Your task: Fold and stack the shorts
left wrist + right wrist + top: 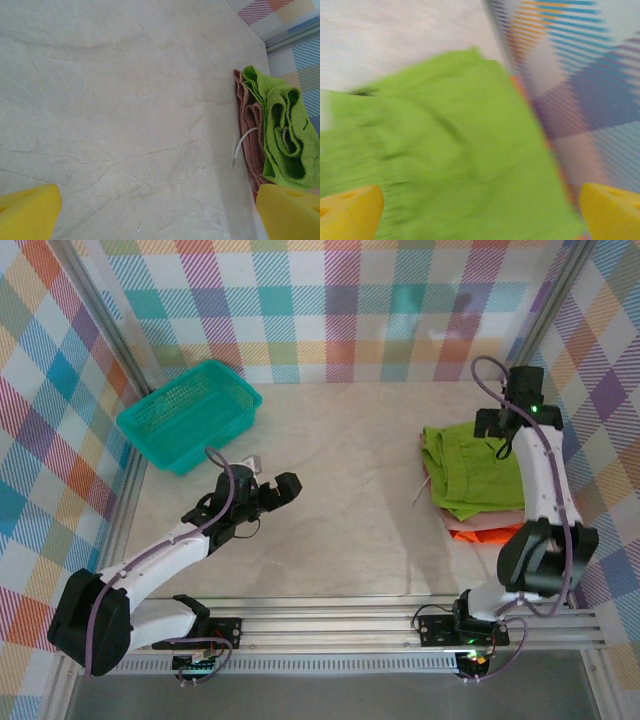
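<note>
Where the pale, marble-patterned table (350,470) meets the plaid wall (600,350) on the robot's right, the three shorts lie together in one stack. Lime green shorts (475,470) are on top, folded but a little rumpled. Orange shorts (485,533) poke out from under them at the edge nearest the arms. From the left wrist camera, dusty pink shorts (250,135) show as a layer beneath the green pair (whether pink or orange lies lowest is hard to tell). A thin white drawstring (242,142) trails from the stack onto the bare table.

Above the far part of the green shorts is the right gripper (500,440). Its own camera, which is blurred, shows two yellow fingertips (350,210) set wide apart at the bottom corners, with green fabric spread below them and nothing clamped between them. Whether they touch the cloth cannot be told.

On the other side, the left gripper (272,478) is over bare table left of centre, well apart from the stack. Its yellow fingertips (27,212) are likewise spread wide and hold nothing.

At the far left, close to the plaid side wall, a teal mesh basket (165,445) sits at an angle to the table edge.
</note>
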